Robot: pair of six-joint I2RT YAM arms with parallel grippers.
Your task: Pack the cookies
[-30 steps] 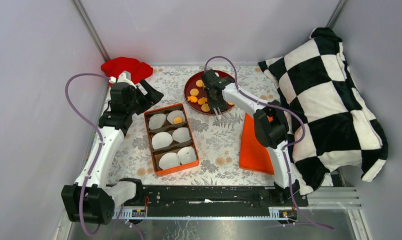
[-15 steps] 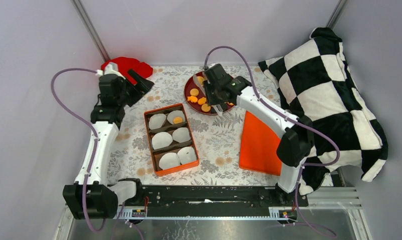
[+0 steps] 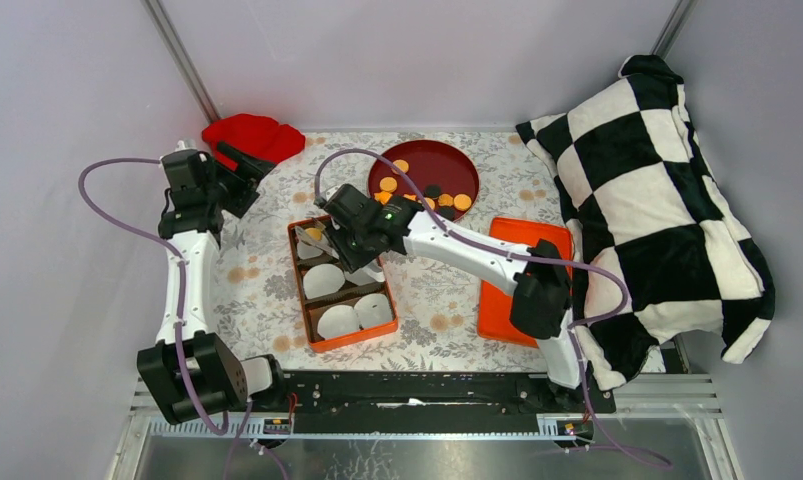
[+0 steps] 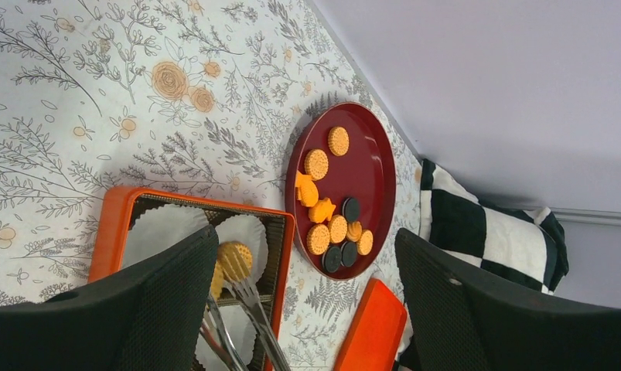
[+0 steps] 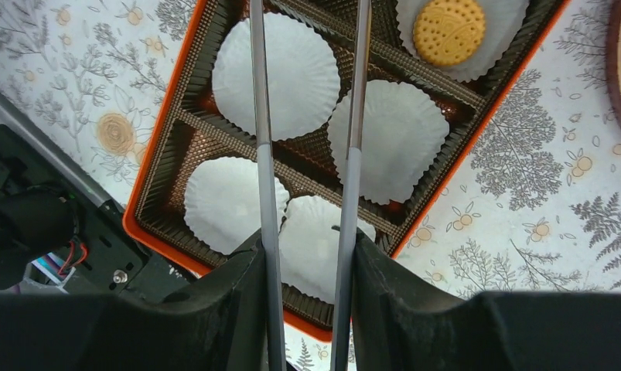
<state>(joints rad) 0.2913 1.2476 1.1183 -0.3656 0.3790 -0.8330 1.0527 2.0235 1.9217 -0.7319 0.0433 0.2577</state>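
- Whereas a sec ago the R gripper (image 5: pixel 305 255) hung over the plate (image 3: pixel 432 158), it's now swung across to the far end of the box (image 4: pixel 110 224).
- Its fingers (image 5: pixel 214 309) clamp a pair of tongs (image 5: pixel 257 93) from outside. The tongs' arms run past the cups (image 5: pixel 299 69) & out of the wrist view, so the tips aren't seen there.
- From above, what looks like an orange cookie (image 3: pixel 315 233) shows at the far-left cup, abt where the tips should be. Can't tell if it's pinched or already let go.
- One placed cookie (image 5: pixel 448 31) lies flat in the neighbouring far-right cup, same as a sec ago. The other four cups are bare.
- L gripper (image 4: pixel 305 247) has pulled back leftward, now by the red cloth (image 3: pixel 252 133), well apart from the box. Its fingers (image 4: pixel 137 309) are spread wide, nothing betw. them.
- Rest of the cookies (image 4: pixel 338 229) sit on the plate, orange w/ a few black, roughly ten.
- Meaning: carry leg looks done and the drop is the step in hand, prob. cookie no. 2 of the pack. After release the R arm needs to go back to the plate; the L arm is out of its way.
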